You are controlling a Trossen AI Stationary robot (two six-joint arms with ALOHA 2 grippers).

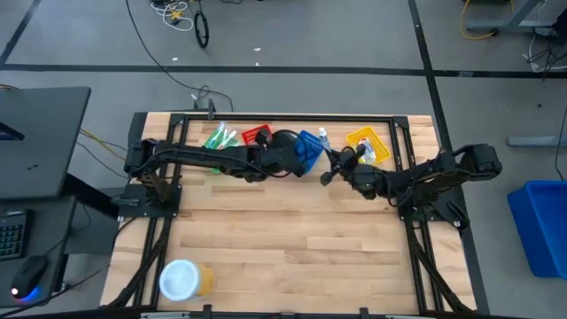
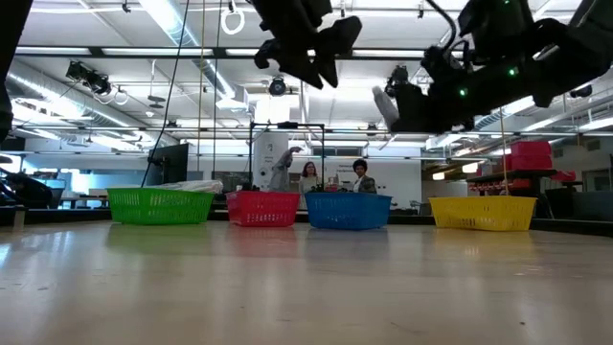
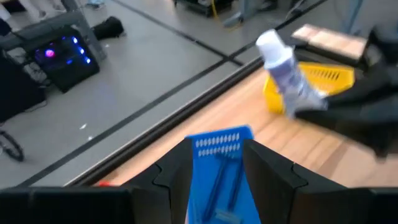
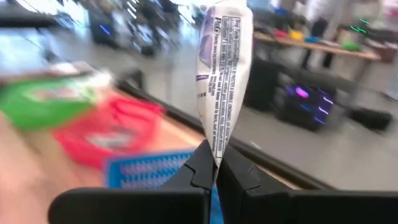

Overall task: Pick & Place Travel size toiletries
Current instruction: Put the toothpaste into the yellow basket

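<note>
Wood-plank table (image 1: 292, 239), smooth; plastic mesh baskets (image 2: 350, 211); glossy printed tube (image 4: 224, 74); matt dark pincer (image 4: 213, 163).

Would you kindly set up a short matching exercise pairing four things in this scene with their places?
Things:
1. white tube
2. left gripper
3. jar
4. green basket

Places:
A. over the blue basket
B. near table edge, far from the baskets
C. pinched in the right gripper
D. end of the row, beside the red basket

Pairs: 1-C, 2-A, 3-B, 4-D
</note>
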